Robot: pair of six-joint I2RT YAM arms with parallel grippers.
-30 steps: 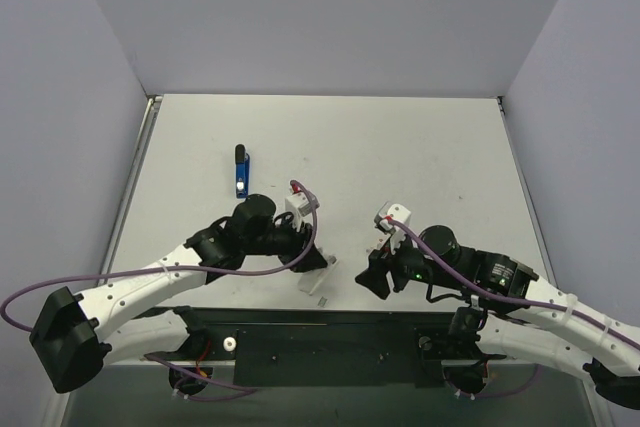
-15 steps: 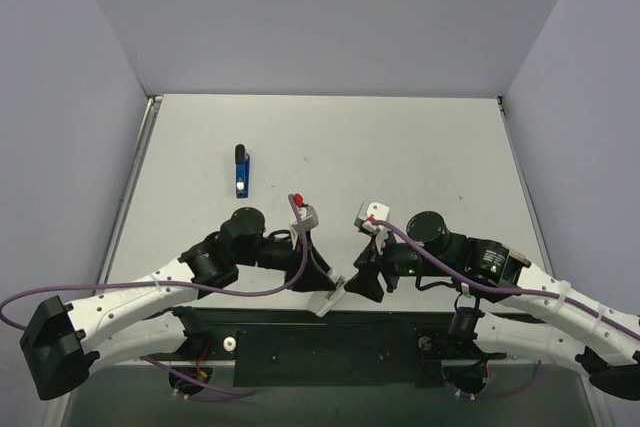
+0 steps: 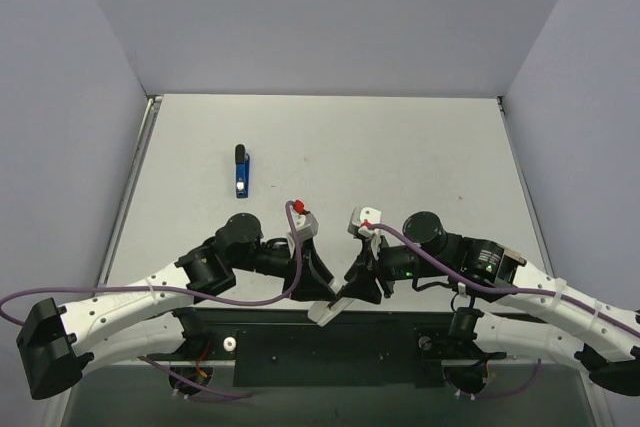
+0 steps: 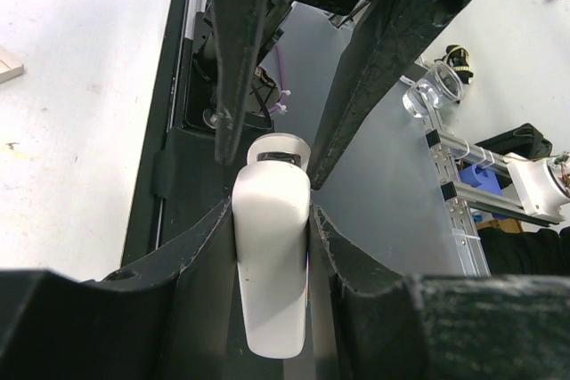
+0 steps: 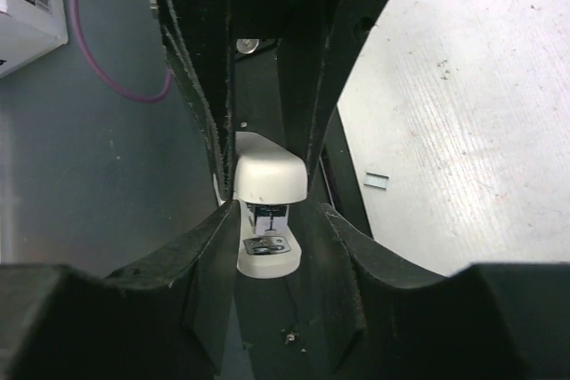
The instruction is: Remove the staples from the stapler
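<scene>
Pincers, two of them, meet at six o'clock on the table [image 3: 400, 147], over its near edge. The left pincer [image 4: 272, 215] is clenched on one white stapler [image 4: 272, 282], with a finger pressed to each flank. The right pincer [image 5: 274, 211] comes in from the opposite end and is closing around the same stapler, its fingers on either side but not yet gripping it. The metal plate on the stapler's base faces that wrist camera. From above, the white stapler sits slanted between the two pincers, partly over the black rail [image 3: 400, 337] at the table's front. One small blue stapler [image 3: 241, 173] with a black end lies at ten o'clock from the pincers, well apart. One short staple strip [image 5: 378, 181] lies on the table at three o'clock from the white stapler in the right wrist view.
</scene>
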